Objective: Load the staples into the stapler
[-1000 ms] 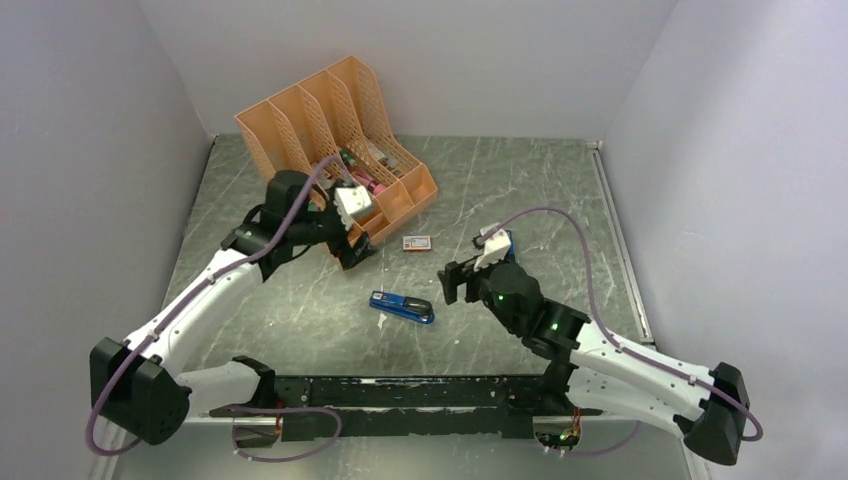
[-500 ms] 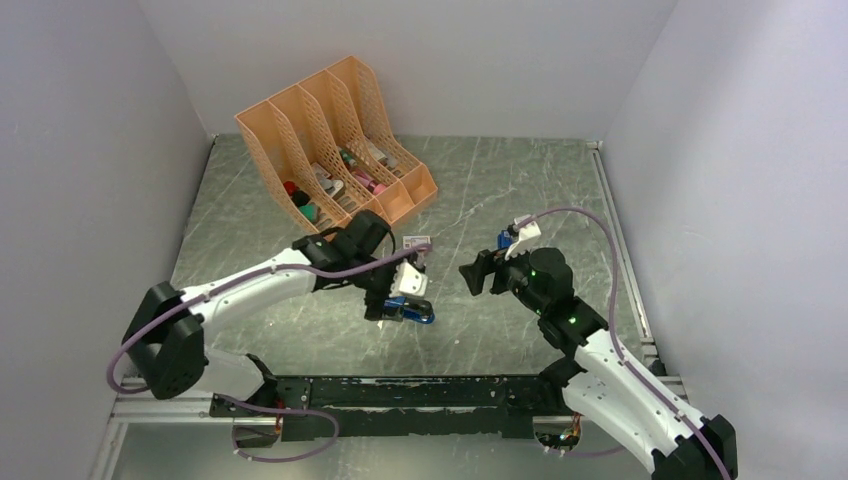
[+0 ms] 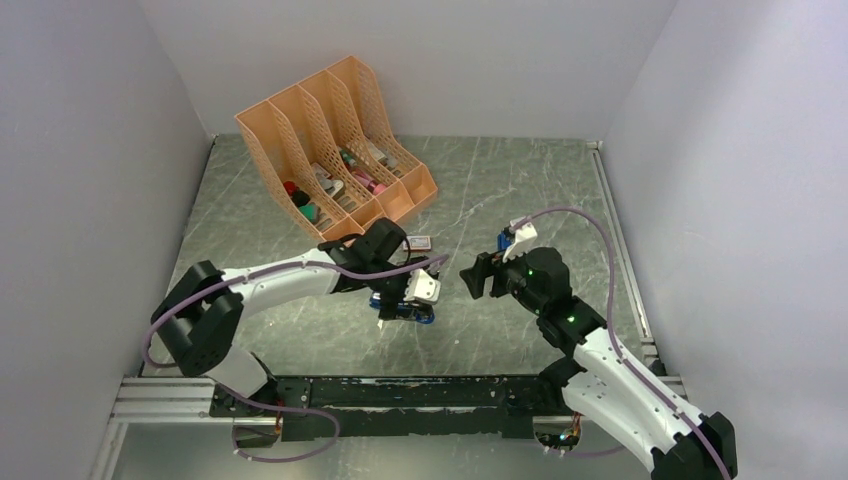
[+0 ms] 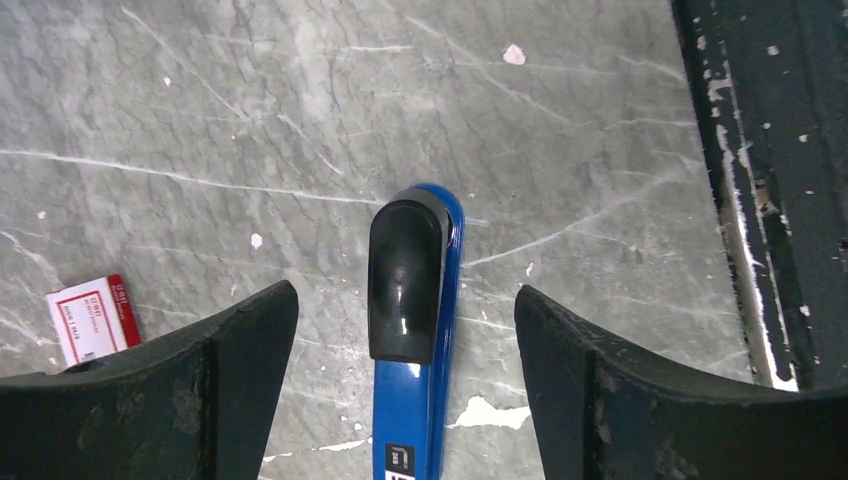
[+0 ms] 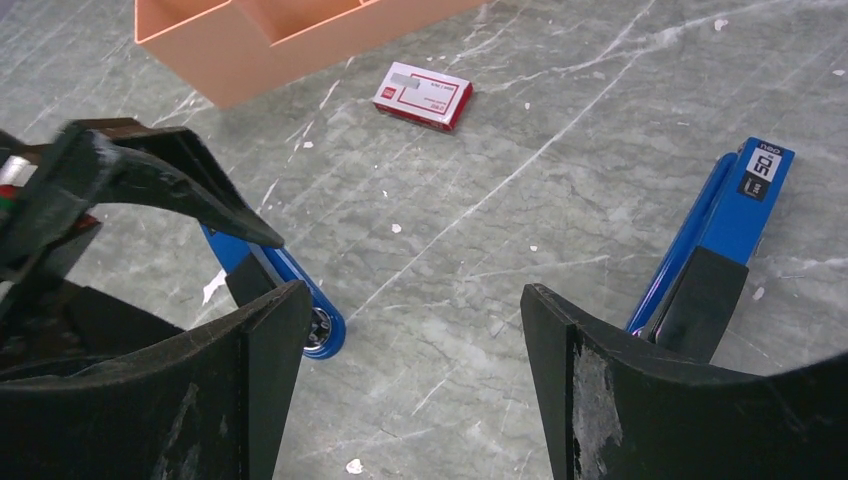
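A blue stapler (image 3: 404,307) with a black tip lies shut on the table. My left gripper (image 3: 397,309) is open and sits low over it. In the left wrist view the stapler (image 4: 405,290) lies between the two spread jaws of the left gripper (image 4: 405,294), apart from both. A second blue stapler (image 5: 728,222) lies to the right, behind my right wrist (image 3: 505,240). My right gripper (image 3: 477,277) is open and empty above bare table, as the right wrist view shows (image 5: 412,292). A little white-and-red box (image 3: 419,241) lies near the organiser. No silvery staple block shows.
An orange slotted desk organiser (image 3: 330,150) with small items stands at the back left. The box also shows in both wrist views (image 4: 92,320) (image 5: 422,95). The black base rail (image 4: 780,150) runs along the near edge. Grey walls enclose the table.
My left arm swung from the organiser down to the near stapler and now straddles it with open jaws. My right arm shifted slightly to the right, then held still.
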Robot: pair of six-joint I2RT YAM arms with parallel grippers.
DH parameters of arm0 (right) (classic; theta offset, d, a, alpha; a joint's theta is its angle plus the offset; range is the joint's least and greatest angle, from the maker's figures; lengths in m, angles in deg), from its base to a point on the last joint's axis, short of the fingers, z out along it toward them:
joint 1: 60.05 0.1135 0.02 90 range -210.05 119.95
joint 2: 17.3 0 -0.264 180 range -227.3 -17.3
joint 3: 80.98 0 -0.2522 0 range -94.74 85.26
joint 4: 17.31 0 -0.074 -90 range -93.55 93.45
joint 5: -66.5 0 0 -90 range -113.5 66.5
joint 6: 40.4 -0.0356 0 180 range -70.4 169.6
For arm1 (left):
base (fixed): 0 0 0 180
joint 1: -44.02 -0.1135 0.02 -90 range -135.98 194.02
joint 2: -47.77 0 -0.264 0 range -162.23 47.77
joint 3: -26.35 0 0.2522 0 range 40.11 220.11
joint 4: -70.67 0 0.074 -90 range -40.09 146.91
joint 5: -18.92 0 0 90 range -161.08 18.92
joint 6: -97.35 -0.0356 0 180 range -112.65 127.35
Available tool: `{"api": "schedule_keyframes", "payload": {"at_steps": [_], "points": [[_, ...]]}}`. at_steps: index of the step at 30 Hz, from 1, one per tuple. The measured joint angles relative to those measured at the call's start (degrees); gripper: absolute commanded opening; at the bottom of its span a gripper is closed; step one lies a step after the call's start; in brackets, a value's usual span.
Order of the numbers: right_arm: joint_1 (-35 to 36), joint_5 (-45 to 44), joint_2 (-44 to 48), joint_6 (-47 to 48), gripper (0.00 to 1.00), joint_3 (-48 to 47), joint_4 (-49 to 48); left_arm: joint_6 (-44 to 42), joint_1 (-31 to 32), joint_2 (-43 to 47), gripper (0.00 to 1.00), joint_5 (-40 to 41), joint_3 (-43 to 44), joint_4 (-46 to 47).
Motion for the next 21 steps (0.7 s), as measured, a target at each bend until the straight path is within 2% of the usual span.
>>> {"api": "schedule_keyframes", "payload": {"at_steps": [12, 19, 21], "points": [[0.0, 0.0, 2.27, -1.27, 0.76, 0.44, 1.97, -0.96, 0.11, -8.35, 0.65, 0.07, 2.38, 1.03], [0.0, 0.17, 2.23, -1.51, 0.75, 0.46, 2.03, -1.25, 0.11, -9.79, 0.56, -0.22, 3.32, 1.01], [0.0, 0.15, 2.23, -1.55, 0.75, 0.46, 2.03, -1.36, 0.11, -9.79, 0.5, -0.39, 3.39, 0.96]]}}
